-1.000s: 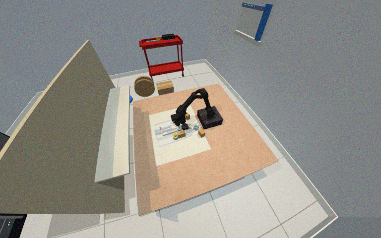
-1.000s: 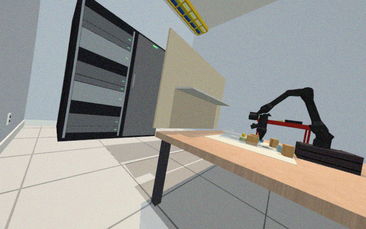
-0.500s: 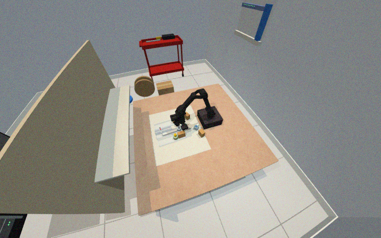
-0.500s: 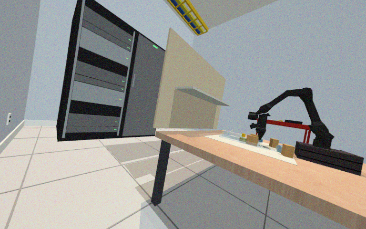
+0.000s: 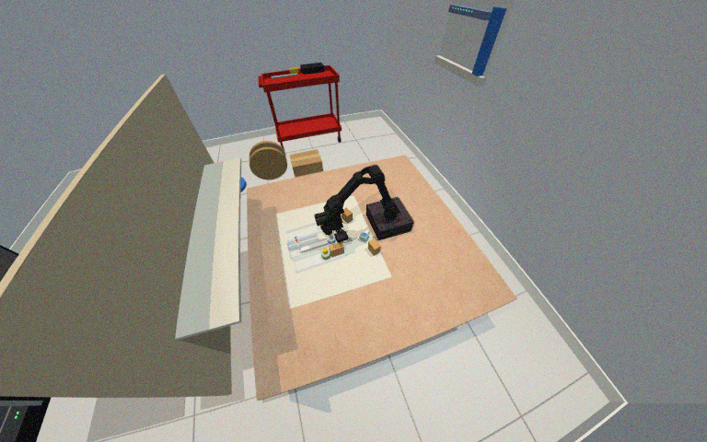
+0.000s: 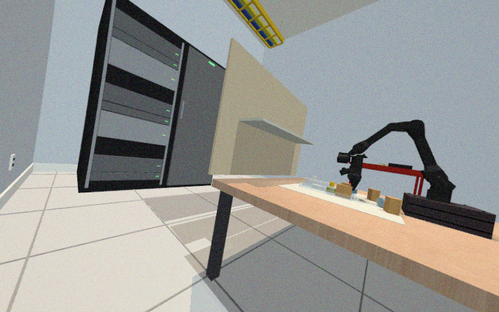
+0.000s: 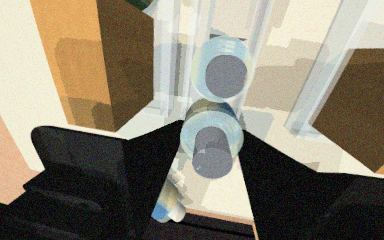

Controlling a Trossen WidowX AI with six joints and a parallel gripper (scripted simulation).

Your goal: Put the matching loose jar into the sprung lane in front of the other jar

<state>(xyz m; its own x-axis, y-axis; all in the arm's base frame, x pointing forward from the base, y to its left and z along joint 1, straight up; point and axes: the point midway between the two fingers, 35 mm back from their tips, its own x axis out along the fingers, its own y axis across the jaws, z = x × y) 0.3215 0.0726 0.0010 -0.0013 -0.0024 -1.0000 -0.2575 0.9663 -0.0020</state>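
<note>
On the white mat [image 5: 333,276], at the near mouth of the clear pusher lane [image 7: 220,30], the gripper [image 7: 212,150] is clamped about half-open on the loose jar [image 7: 212,145], just short of the lane jar [image 7: 224,70]; the insertion step seems underway, calling for a slow, steady push inward.

Jar held at the mouth of the lane, second jar right behind it

From the wrist view the gripper [image 7: 212,145] is clamped on the held jar [image 7: 212,148], one finger on each side, and the lane jar [image 7: 226,72] sits just beyond it between the lane rails [image 7: 260,35]. One box [image 7: 95,60] is left of the lane, another box [image 7: 350,105] is to the right. A small jar [image 7: 167,207] lies on the mat [image 5: 339,276] under the gripper. The arm's base [image 5: 389,217] stands on the table [image 5: 443,291], beside the mat.
</note>
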